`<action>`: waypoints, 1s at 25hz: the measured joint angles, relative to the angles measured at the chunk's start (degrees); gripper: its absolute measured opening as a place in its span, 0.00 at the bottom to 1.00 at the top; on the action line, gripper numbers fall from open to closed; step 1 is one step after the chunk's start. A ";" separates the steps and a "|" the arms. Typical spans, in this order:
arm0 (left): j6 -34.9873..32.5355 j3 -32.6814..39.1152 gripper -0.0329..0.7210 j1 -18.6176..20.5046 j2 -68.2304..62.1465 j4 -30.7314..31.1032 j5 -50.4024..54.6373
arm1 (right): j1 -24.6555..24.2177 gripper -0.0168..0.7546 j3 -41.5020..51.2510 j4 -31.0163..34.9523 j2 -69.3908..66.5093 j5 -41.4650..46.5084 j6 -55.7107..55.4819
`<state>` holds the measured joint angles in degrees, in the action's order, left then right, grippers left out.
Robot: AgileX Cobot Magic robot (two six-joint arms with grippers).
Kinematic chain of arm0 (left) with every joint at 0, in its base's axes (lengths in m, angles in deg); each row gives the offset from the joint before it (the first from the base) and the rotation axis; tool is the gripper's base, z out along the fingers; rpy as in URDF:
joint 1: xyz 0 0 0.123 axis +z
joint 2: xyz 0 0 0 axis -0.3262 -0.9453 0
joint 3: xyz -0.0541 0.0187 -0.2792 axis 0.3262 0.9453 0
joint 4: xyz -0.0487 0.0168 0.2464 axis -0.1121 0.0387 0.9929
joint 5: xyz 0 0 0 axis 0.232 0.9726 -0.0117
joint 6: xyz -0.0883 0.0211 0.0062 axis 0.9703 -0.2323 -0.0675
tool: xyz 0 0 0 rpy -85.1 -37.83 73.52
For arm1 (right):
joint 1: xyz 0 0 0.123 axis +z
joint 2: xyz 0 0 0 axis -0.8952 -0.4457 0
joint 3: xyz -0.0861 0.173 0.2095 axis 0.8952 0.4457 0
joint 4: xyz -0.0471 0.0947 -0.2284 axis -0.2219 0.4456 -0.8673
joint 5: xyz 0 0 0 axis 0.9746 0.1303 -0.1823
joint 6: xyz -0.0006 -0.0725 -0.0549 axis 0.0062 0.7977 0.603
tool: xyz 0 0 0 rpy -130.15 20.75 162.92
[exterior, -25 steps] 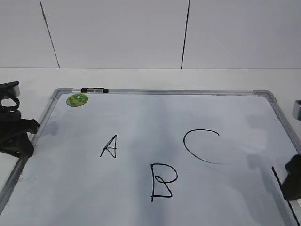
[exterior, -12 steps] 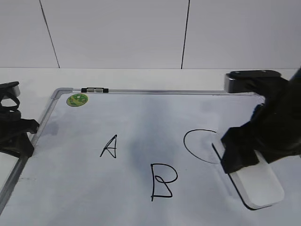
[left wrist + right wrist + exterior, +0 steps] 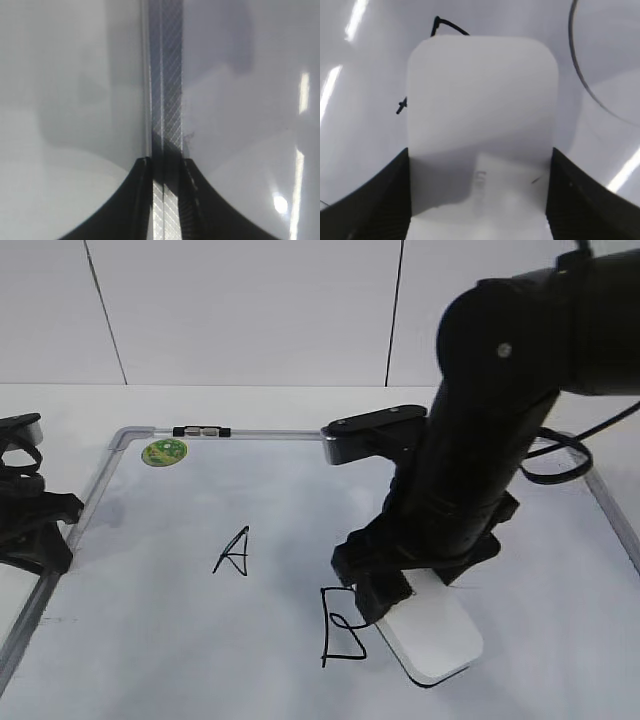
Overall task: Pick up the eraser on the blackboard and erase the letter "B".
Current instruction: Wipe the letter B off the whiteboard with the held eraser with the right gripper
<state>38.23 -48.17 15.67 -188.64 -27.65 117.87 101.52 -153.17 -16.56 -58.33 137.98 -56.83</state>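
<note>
The white blackboard (image 3: 350,434) lies flat on the table. My right gripper (image 3: 398,592) is shut on the white eraser (image 3: 437,640) and holds it above the board by the right side of the letter "B" (image 3: 335,628). The B's left stroke, middle loop and bottom show; its upper bowl is partly covered. In the right wrist view the eraser (image 3: 480,115) fills the space between the jaws (image 3: 479,200), with bits of the B's line (image 3: 447,25) at its far edge. My left gripper (image 3: 40,530) is shut on the board's left frame rail (image 3: 167,100), jaws (image 3: 165,165) either side.
A black "A" (image 3: 232,552) is left of the B. The "C" is hidden behind my right arm in the exterior view; its arc (image 3: 590,85) shows in the right wrist view. A round green magnet (image 3: 164,451) sits at the board's far left corner.
My right arm has swept left above the board with the eraser, from the right edge, past the C, to the B's right side. The left arm has not moved.
</note>
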 joint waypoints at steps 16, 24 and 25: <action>0.00 0.00 0.19 0.00 0.00 0.00 0.11 | 1.92 0.72 -7.55 -6.17 -12.07 1.77 -0.05; 0.00 0.00 0.19 0.00 0.00 0.00 0.11 | 1.92 0.72 -7.93 -7.76 -13.04 0.87 -0.14; 0.00 0.00 0.19 0.00 0.00 0.00 0.11 | 1.92 0.72 -8.05 -7.89 -13.16 0.73 -0.14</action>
<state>38.23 -48.17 15.67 -188.64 -27.65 117.99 103.43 -161.22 -24.45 -71.48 138.71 -56.97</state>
